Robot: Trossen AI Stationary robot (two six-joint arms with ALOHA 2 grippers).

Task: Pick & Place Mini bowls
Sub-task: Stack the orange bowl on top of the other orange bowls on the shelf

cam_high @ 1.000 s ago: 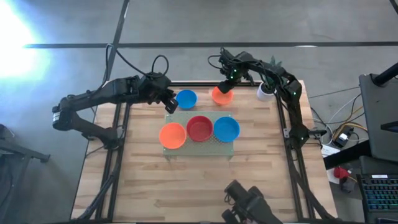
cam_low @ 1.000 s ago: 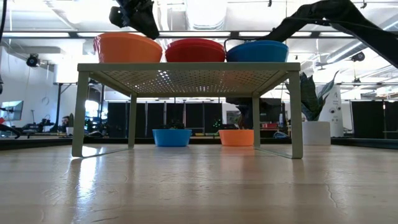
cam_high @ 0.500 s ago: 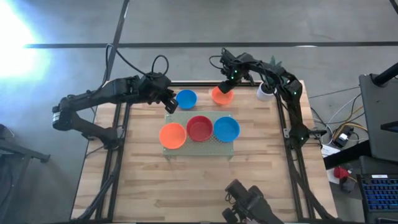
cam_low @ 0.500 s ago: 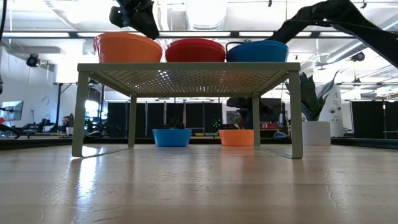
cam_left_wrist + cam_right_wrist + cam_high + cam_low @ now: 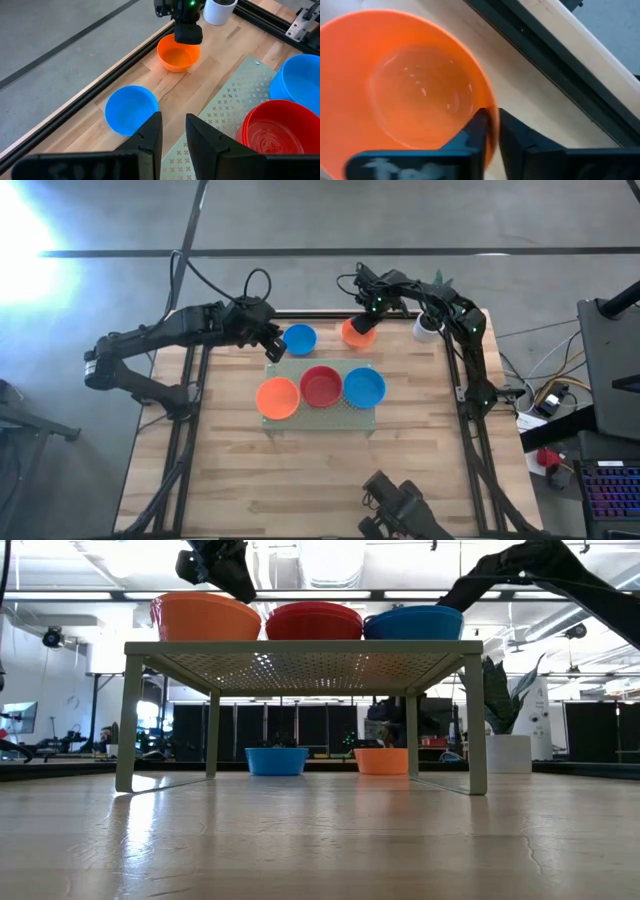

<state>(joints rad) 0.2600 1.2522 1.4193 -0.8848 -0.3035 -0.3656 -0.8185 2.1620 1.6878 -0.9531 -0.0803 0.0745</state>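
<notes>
A pale green perforated stand [image 5: 352,412] holds an orange bowl [image 5: 278,398], a red bowl [image 5: 321,386] and a blue bowl [image 5: 364,386], each on its base. A smaller blue bowl [image 5: 299,338] and an orange bowl [image 5: 349,334] sit on the table behind the stand. My right gripper [image 5: 362,326] is shut on the orange bowl's rim. My left gripper [image 5: 272,346] hovers over the stand's far left corner, next to the small blue bowl [image 5: 131,107]. Its fingers [image 5: 172,135] are a little apart and empty. My right gripper holds the orange bowl's rim [image 5: 489,107] on the bowl's far right side, one finger inside the bowl and one outside. The fingers come from above, slanting in from the far right. The bowl [image 5: 381,761] stands on the table on its base.
A white pot with a green plant [image 5: 427,328] stands at the far right corner, close to my right arm. Black frame rails [image 5: 462,370] run along the table's edges. The near half of the wooden table [image 5: 320,480] lies in front of the stand.
My right gripper has come down a little over the orange bowl's far right rim. The bowl stays on the table.
</notes>
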